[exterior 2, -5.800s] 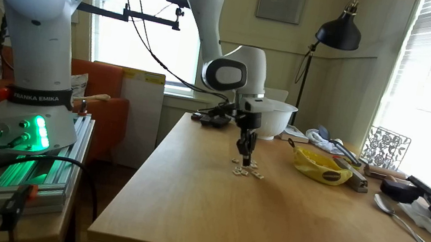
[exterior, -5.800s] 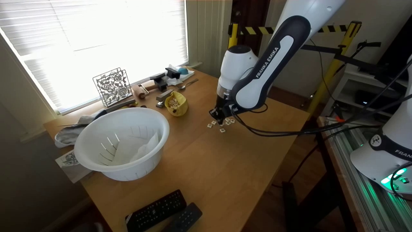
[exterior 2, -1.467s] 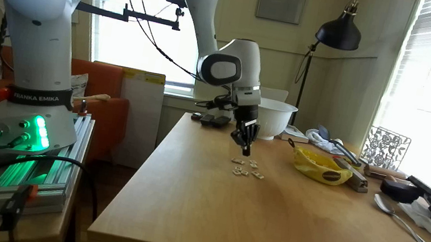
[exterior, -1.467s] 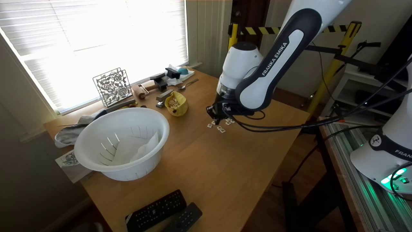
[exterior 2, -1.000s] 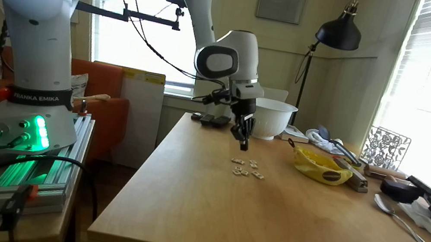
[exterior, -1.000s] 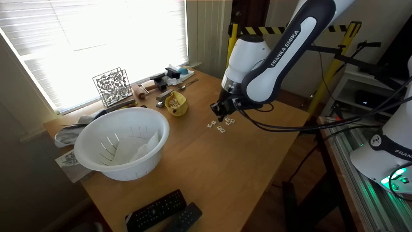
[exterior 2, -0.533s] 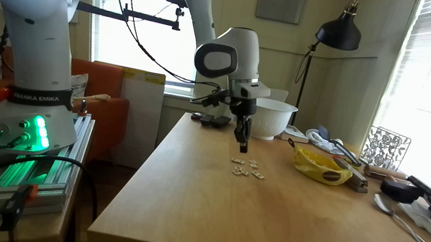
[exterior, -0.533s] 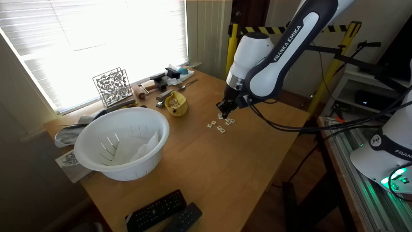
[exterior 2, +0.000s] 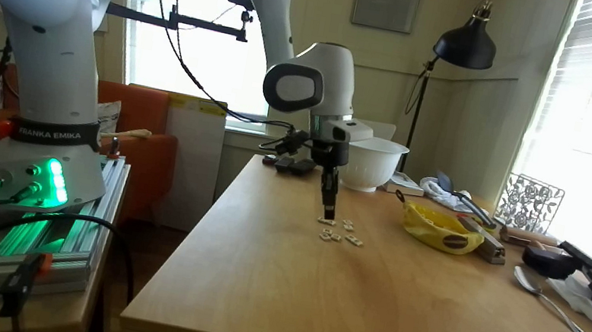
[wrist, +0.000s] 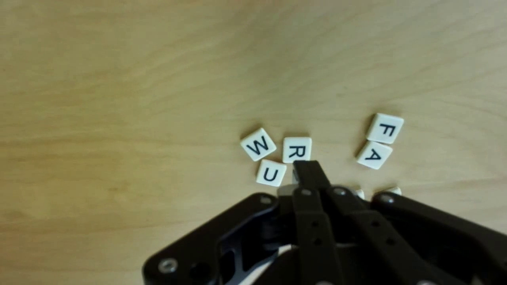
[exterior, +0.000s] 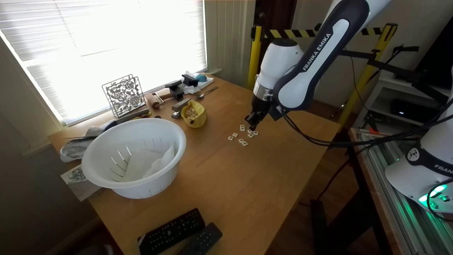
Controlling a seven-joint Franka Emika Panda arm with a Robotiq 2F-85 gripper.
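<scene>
Letter tile R (wrist: 297,149) lies on the worktop (wrist: 119,99), right of tile W (wrist: 258,145) in the wrist view. The gripper (exterior 2: 328,216) near it is pressed together, pinching nothing visible; contact is unclear. Slow, low strokes should best spare tile U (wrist: 271,173).

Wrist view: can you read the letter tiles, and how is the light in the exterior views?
In the wrist view, five letter tiles read clearly, with soft shadows beside them; in both exterior views the blinds are largely washed out by glare; in an exterior view the wall at lower left lies in deep shadow.
</scene>
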